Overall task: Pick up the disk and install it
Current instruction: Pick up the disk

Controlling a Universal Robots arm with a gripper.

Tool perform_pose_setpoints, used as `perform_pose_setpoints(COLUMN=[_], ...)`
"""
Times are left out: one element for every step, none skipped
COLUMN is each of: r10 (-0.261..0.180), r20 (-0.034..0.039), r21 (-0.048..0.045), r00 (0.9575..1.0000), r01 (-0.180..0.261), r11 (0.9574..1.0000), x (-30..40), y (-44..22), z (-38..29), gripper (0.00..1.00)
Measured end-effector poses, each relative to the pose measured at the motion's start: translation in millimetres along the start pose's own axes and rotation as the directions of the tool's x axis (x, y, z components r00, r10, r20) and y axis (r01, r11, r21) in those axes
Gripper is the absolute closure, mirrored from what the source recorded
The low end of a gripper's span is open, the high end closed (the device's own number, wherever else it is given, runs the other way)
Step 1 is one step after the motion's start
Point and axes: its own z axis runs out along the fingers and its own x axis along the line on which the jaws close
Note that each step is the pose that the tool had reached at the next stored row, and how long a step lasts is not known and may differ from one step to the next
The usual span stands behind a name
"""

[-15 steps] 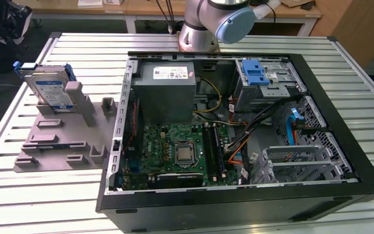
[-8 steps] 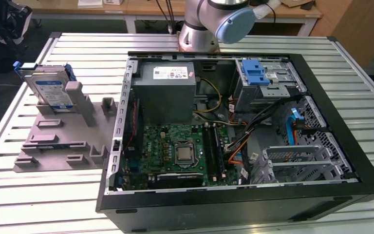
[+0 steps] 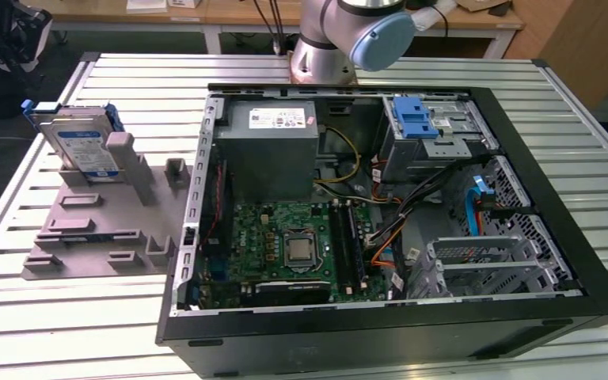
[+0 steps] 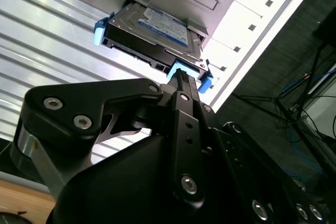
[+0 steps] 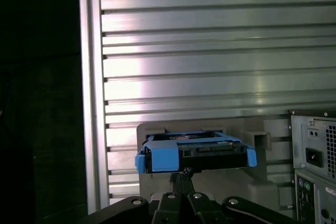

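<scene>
The disk (image 3: 80, 146), a silver drive with a white-and-blue label in a blue carrier, stands on edge in a grey holder (image 3: 93, 229) at the exterior view's left. In both wrist views the disk (image 4: 152, 30) (image 5: 194, 153) lies ahead of my gripper, whose black fingers meet at their tips with nothing between them. The gripper (image 4: 182, 77) (image 5: 181, 173) points toward the carrier's blue end and stands apart from it.
An open computer case (image 3: 378, 340) lies on the slatted metal table (image 3: 72, 332), to the exterior view's right of the holder. Inside it are a grey power-supply box (image 3: 272, 142), a green board (image 3: 294, 245), and a drive cage with a blue latch (image 3: 415, 119). The arm's base (image 3: 331, 47) rises behind the case.
</scene>
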Motion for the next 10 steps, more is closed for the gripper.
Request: perform_pose_setpoints(r10=[-0.005, -0.009, -0.014, -0.018, -0.022, -0.026, -0.031, -0.035, -0.039, -0.044], r20=[-0.0003, -0.0005, -0.0007, -0.0008, -0.001, -0.0012, -0.0015, -0.0015, -0.0017, -0.002], r21=[-0.0001, -0.0002, -0.0003, -0.0004, -0.0006, -0.0006, -0.0008, -0.0009, -0.001, -0.0011], r00=[1.0, 1.0, 0.9999, 0.9998, 0.9997, 0.9996, 0.9995, 0.9994, 0.9992, 0.999], r01=[0.005, 0.009, 0.014, 0.018, 0.022, 0.026, 0.031, 0.035, 0.039, 0.044], r11=[1.0, 1.0, 0.9999, 0.9998, 0.9997, 0.9996, 0.9995, 0.9994, 0.9992, 0.999], x=[0.3, 0.4, 0.5, 0.6, 0.7, 0.8, 0.9, 0.9, 0.9, 1.0], y=[0.0, 0.0, 0.0, 0.0, 0.0, 0.0, 0.0, 0.0, 0.0, 0.0], z=[0.0, -0.1, 0.0, 0.0, 0.0, 0.0, -0.1, 0.0, 0.0, -0.1], gripper=[0.89, 0.89, 0.89, 0.89, 0.89, 0.89, 0.89, 0.89, 0.89, 0.89])
